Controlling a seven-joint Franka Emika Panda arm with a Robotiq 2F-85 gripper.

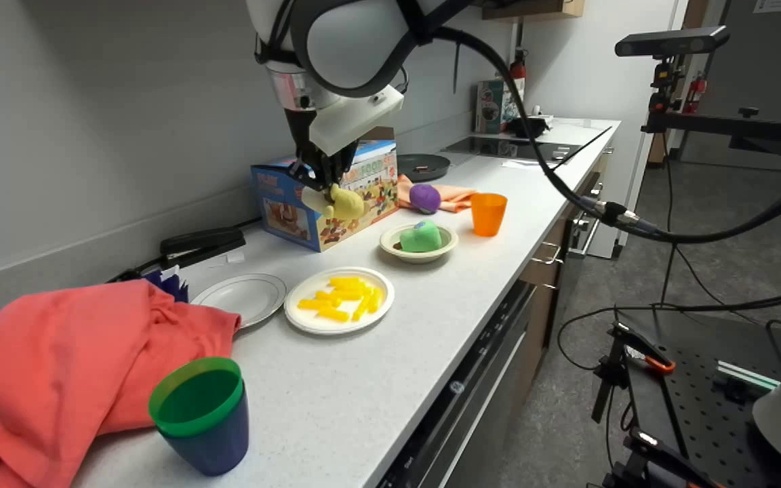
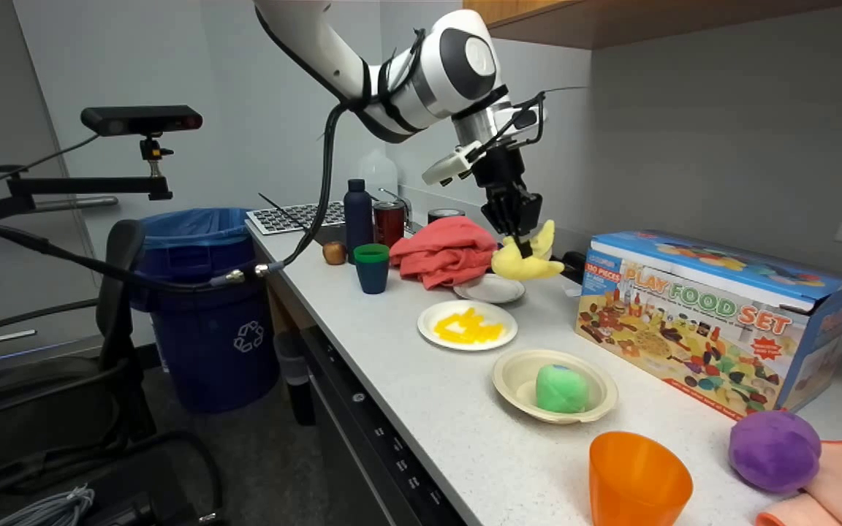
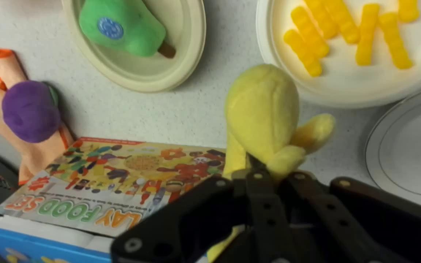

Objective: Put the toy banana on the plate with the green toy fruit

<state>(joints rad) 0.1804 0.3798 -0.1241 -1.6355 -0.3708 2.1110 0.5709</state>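
Note:
The toy banana is pale yellow, soft-looking and splayed like a peeled banana; it shows in both exterior views (image 1: 348,204) (image 2: 517,266) and in the wrist view (image 3: 263,106). My gripper (image 1: 327,192) (image 2: 523,247) (image 3: 265,168) is shut on it and holds it above the counter, near the box. Part of the banana is hidden behind the fingers in the wrist view. The plate, cream and bowl-like, (image 1: 424,257) (image 2: 514,387) (image 3: 183,29) stands on the counter apart from the banana. The green toy fruit (image 1: 422,237) (image 2: 561,389) (image 3: 122,29) lies in it.
A play food box (image 1: 360,196) stands by the wall near the gripper. A white plate with yellow strips (image 1: 302,322), an empty white plate (image 1: 241,298), an orange cup (image 1: 489,214), a purple toy (image 1: 425,198), a red cloth (image 1: 92,352) and stacked cups (image 1: 207,427) are around.

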